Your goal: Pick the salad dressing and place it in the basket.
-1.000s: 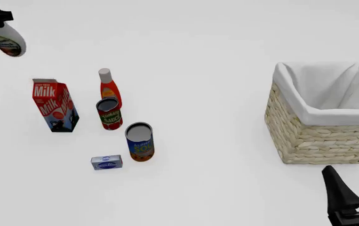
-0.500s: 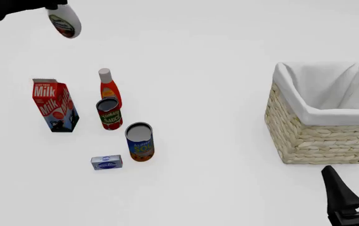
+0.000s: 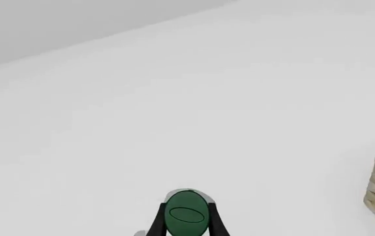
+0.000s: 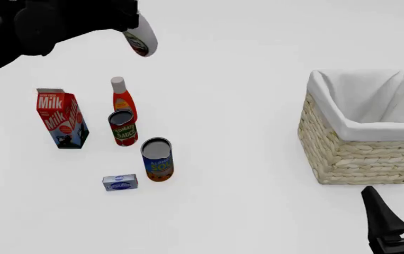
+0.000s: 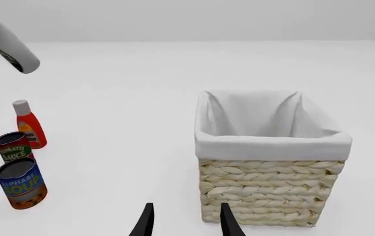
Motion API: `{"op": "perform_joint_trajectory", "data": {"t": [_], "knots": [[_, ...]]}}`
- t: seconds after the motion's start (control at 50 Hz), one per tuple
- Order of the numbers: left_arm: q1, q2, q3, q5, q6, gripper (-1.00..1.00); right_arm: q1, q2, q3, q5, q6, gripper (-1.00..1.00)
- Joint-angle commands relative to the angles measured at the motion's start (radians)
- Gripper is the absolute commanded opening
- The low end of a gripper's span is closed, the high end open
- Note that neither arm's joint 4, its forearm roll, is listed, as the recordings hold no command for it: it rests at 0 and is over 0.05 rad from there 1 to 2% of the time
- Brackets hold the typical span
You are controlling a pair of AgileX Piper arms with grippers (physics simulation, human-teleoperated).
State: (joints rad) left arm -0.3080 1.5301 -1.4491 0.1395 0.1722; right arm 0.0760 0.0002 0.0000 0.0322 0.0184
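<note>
Over the last second you have carried the salad dressing [image 4: 140, 38] rightward from the far left edge of the front view to a spot above and behind the orange-red bottle [image 4: 123, 99], so the pick is done and you are partway through the carry, with the basket [image 4: 343, 153] well apart to the right. The bottle hangs in the air, tilted, base pointing down and toward the basket side, clear of the milk carton [image 4: 61, 118], the tomato sauce can [image 4: 123, 127], the soup can [image 4: 157, 159] and the small box [image 4: 119, 182] on the table. Your left gripper [image 3: 187, 219] is clamped on the bottle at its neck: in the left wrist view the green cap [image 3: 187, 214] sits between the two dark fingers [image 3: 158, 223]. The left arm reaches in from the upper left of the front view, held high over the groceries. Your right gripper [image 5: 184, 221] rests low just in front of the basket, fingers spread and holding nothing. The basket's white cloth lining [image 5: 266, 123] shows nothing inside, so the drop is not yet done; you likely need more travel to the right before lowering.
</note>
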Motion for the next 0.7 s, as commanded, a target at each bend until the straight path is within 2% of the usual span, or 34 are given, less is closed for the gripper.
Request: {"op": "perform_joint_trajectory", "data": {"t": [0.02, 0.04, 0.06, 0.08, 0.16, 0.22, 0.24, 0.36, 0.4, 0.7], "knots": [[-0.137, -0.063, 0.084, -0.044, -0.036, -1.0, -0.003, 0.0, 0.0, -0.001, 0.001, 1.0], [-0.129, -0.066, 0.083, -0.047, -0.055, -1.0, -0.004, 0.0, 0.0, -0.001, 0.001, 1.0], [-0.162, -0.058, 0.073, -0.018, -0.06, -1.0, -0.003, 0.0, 0.0, -0.002, 0.002, 1.0], [-0.167, -0.082, 0.097, -0.048, -0.065, -1.0, -0.003, 0.0, 0.0, -0.002, 0.002, 1.0], [-0.211, -0.092, 0.114, -0.042, -0.052, -1.0, -0.001, 0.0, 0.0, -0.002, 0.002, 1.0], [-0.239, -0.097, 0.129, -0.043, -0.056, -1.0, -0.003, 0.0, 0.0, -0.003, 0.005, 1.0], [-0.256, -0.097, 0.131, -0.039, -0.084, -1.0, -0.003, 0.0, 0.0, -0.003, 0.005, 1.0], [-0.3, -0.11, 0.159, -0.062, -0.078, -1.0, -0.004, 0.0, 0.0, -0.003, 0.006, 1.0], [-0.351, -0.128, 0.186, -0.076, -0.089, -1.0, -0.006, 0.0, 0.0, -0.002, 0.007, 1.0], [-0.433, -0.091, 0.264, -0.154, -0.111, -1.0, -0.011, 0.0, 0.0, -0.003, 0.005, 1.0]]}}
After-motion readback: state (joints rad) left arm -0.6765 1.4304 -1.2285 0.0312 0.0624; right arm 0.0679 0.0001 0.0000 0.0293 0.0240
